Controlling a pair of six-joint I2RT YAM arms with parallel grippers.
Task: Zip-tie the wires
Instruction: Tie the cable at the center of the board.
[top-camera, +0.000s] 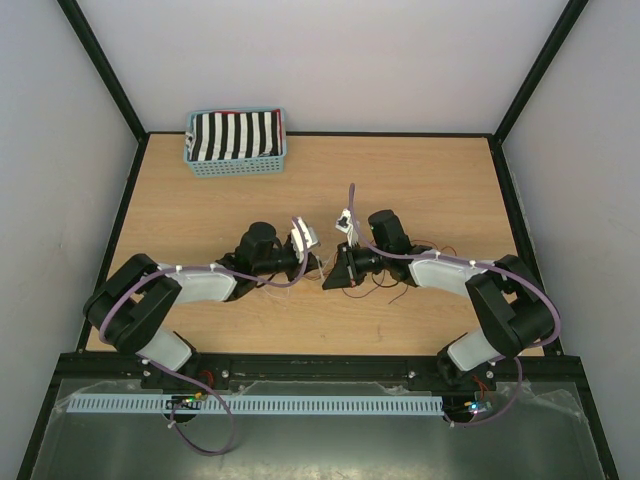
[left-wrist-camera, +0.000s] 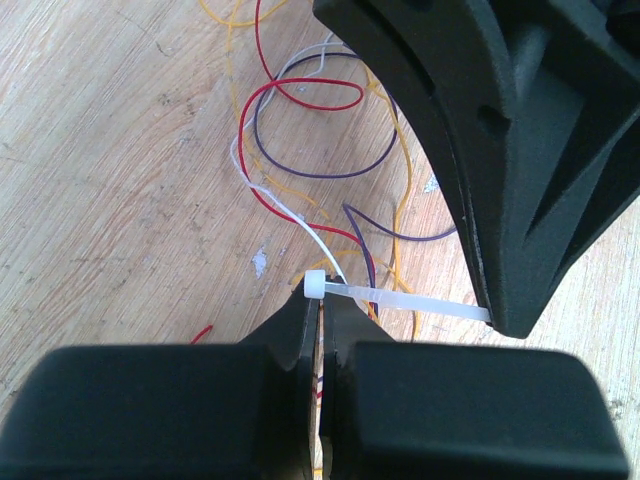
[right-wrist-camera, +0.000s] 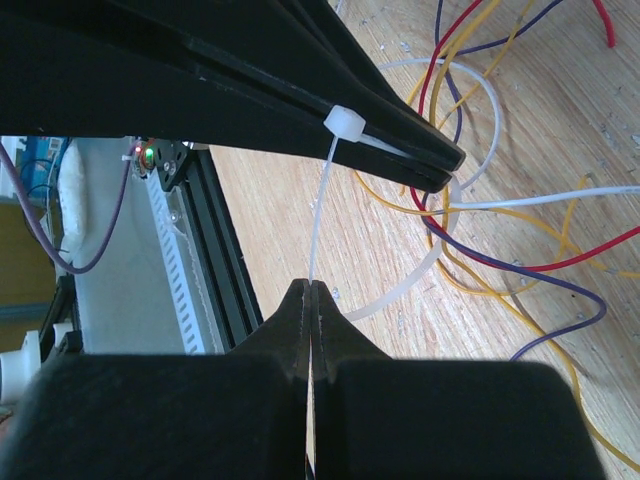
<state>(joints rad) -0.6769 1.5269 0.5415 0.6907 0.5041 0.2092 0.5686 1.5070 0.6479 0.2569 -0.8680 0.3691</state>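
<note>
The wires (top-camera: 385, 283) lie tangled on the wooden table; red, yellow, purple and white strands show in the left wrist view (left-wrist-camera: 320, 176) and the right wrist view (right-wrist-camera: 520, 268). A white zip tie (left-wrist-camera: 400, 300) spans both grippers. My left gripper (left-wrist-camera: 322, 300) is shut on it just below its square head (right-wrist-camera: 345, 123). My right gripper (right-wrist-camera: 312, 288) is shut on its thin tail (right-wrist-camera: 322, 200). The strap curves in a loop (right-wrist-camera: 420, 270) around several strands. In the top view, the left gripper (top-camera: 312, 263) and right gripper (top-camera: 340, 270) meet tip to tip mid-table.
A blue basket (top-camera: 236, 166) holding a black-and-white striped cloth (top-camera: 235, 135) stands at the back left. A black frame rail (top-camera: 320, 365) runs along the table's near edge. White walls enclose three sides.
</note>
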